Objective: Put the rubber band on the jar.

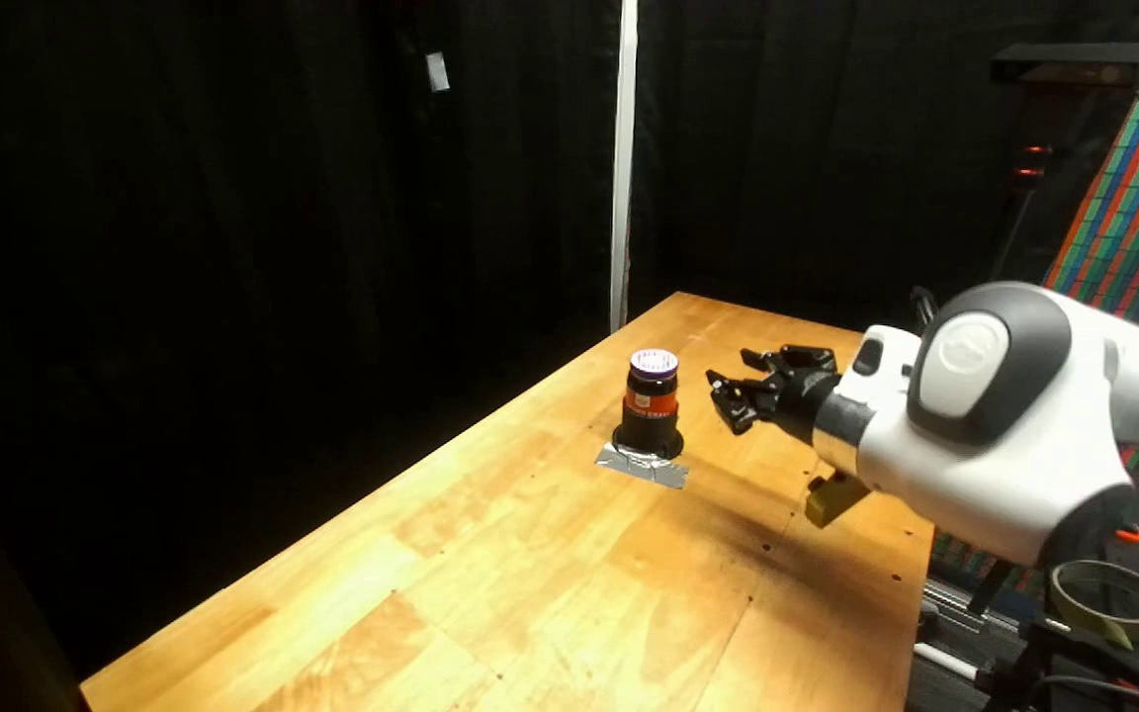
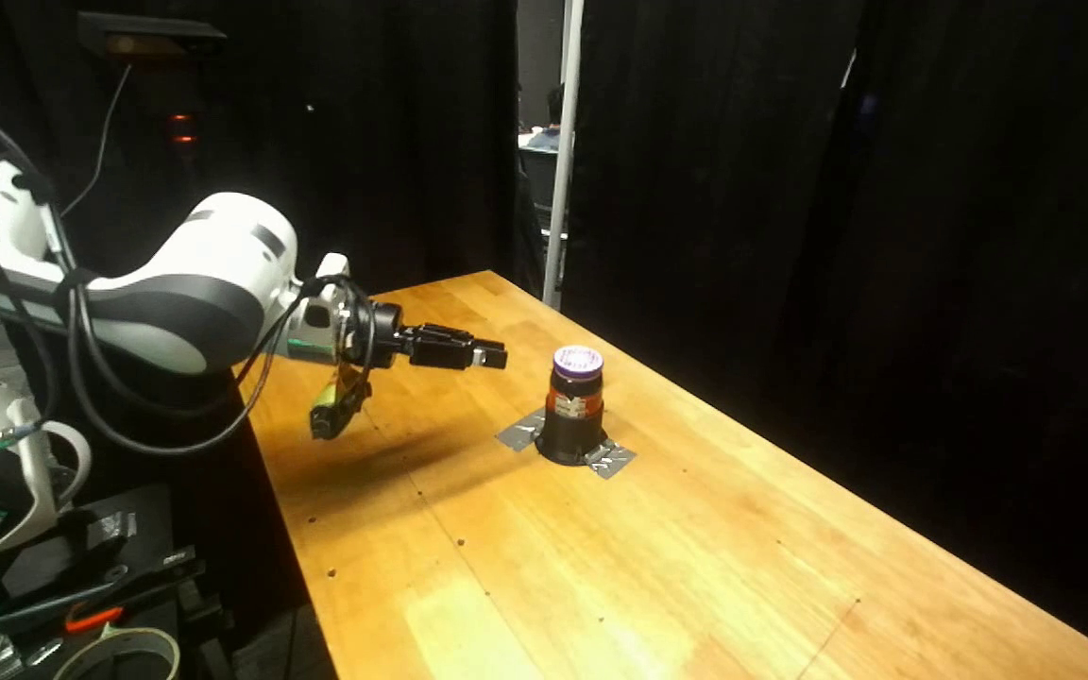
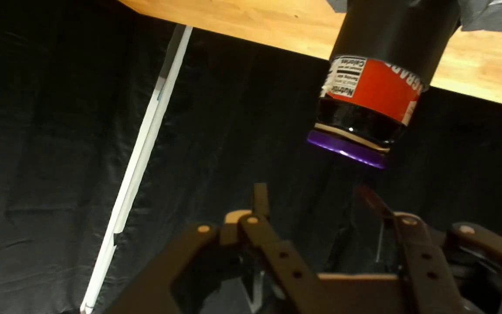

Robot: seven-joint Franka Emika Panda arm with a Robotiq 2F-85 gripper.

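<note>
The jar has an orange label and a purple-rimmed lid. It stands upright in a black holder and shows in both exterior views [image 1: 651, 396] [image 2: 574, 401]. In the wrist view, which is upside down, the jar [image 3: 377, 89] hangs at the upper right. A thin tan band, seemingly the rubber band [image 3: 350, 136], lies around its neck just under the lid. My gripper [image 1: 733, 369] points level toward the jar at about lid height, with a gap between. It also shows in an exterior view [image 2: 495, 356]. In the wrist view the gripper [image 3: 316, 196] is open, with nothing seen between its fingers.
The black holder [image 1: 649, 432] is fixed to the wooden table [image 1: 490, 544] with silver tape [image 1: 644, 467], also seen on two sides in an exterior view [image 2: 612, 460]. The wrist camera [image 1: 834, 499] hangs under the hand. A tape roll [image 1: 1110, 598] lies beyond the table's edge.
</note>
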